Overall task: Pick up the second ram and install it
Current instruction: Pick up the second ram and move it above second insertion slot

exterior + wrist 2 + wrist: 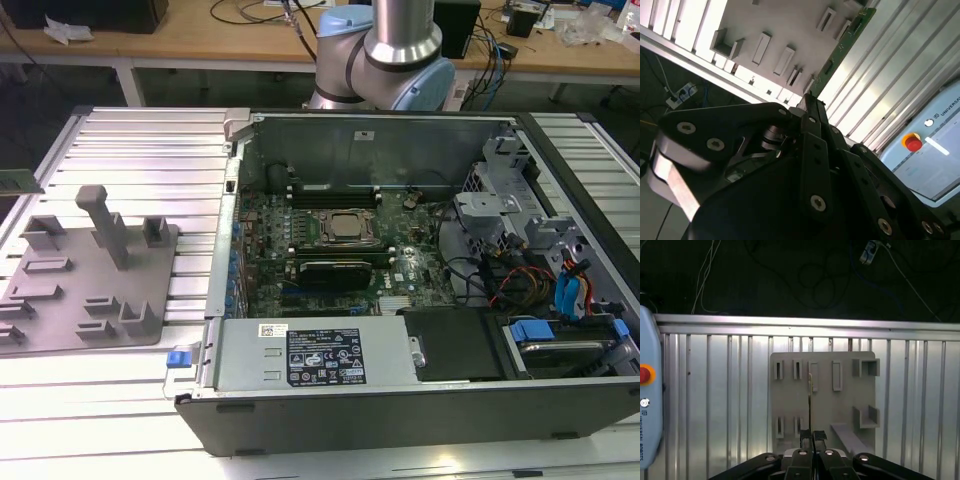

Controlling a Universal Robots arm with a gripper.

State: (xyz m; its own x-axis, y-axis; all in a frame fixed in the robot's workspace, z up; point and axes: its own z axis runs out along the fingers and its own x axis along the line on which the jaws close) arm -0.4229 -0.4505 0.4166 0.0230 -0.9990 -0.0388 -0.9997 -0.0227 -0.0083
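The second ram [847, 42] is a narrow green board that sticks out from between my dark fingers. In the first wrist view the ram [810, 405] shows edge-on as a thin line. My gripper [812, 434] is shut on its near end, also seen as the gripper [807, 100] in the second wrist view. The ram hangs over the grey fixture plate [850, 390] with its slots and posts. At the exterior view's left edge a green strip [15, 180], likely the ram's end, pokes into view above the rail table.
The open computer case [400, 400] stands at the exterior view's right, with the motherboard, silver processor [345, 228] and memory slots [330, 190] inside. The fixture plate [70, 300] lies on the ribbed table [150, 150]. A teach pendant [647, 405] rests beside the plate.
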